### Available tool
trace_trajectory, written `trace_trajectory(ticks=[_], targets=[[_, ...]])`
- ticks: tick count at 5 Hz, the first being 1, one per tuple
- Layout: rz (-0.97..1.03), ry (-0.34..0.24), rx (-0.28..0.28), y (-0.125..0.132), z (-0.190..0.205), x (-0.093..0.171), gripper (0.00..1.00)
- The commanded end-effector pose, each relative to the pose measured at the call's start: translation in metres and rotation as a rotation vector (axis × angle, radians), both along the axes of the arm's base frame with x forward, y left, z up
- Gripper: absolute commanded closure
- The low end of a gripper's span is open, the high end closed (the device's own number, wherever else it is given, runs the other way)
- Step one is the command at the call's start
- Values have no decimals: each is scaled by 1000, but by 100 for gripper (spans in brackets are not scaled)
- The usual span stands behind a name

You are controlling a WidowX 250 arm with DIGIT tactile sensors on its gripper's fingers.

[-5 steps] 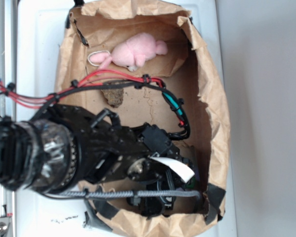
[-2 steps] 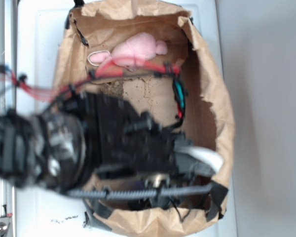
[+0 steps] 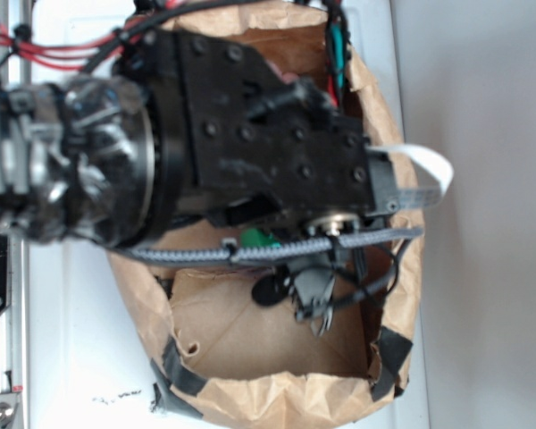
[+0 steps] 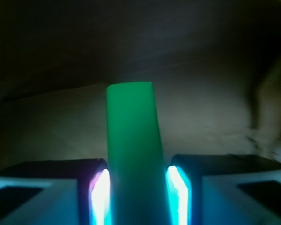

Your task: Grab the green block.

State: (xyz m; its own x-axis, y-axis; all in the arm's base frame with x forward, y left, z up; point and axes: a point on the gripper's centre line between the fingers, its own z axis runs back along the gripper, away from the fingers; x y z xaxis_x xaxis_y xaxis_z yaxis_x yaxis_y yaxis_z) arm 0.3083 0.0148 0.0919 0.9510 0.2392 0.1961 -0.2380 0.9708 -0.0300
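While my wrist camera looks down the gripper (image 4: 136, 197), I see its 2 fingers (image 4: 99, 197) clamped on the green block (image 4: 133, 150), which stands up between them against a dim cardboard floor. From outside, my arm (image 3: 250, 143) hangs over the paper bag (image 3: 277, 398), with a sliver of green showing beneath it.

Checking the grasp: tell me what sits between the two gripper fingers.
In the wrist view, the green block fills the gap between the fingers of the gripper, both pads against its sides.
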Motion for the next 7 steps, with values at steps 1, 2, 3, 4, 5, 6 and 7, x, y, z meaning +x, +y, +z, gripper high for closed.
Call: trace_trajectory(ticks=[1,2,3,4,5,6,7], targets=[[79,-53,127,9,39,-10,100],[41,-63,36,11,60,-17,100],[1,-106,-19,13,77,-27,100],[5,-103,-50,16,85,-27,100],[-9,-134,-73,16,92,-32,100],[-19,-159,-56,12,87,-32,100],[-17,-180,-55,11,85,-33,100]])
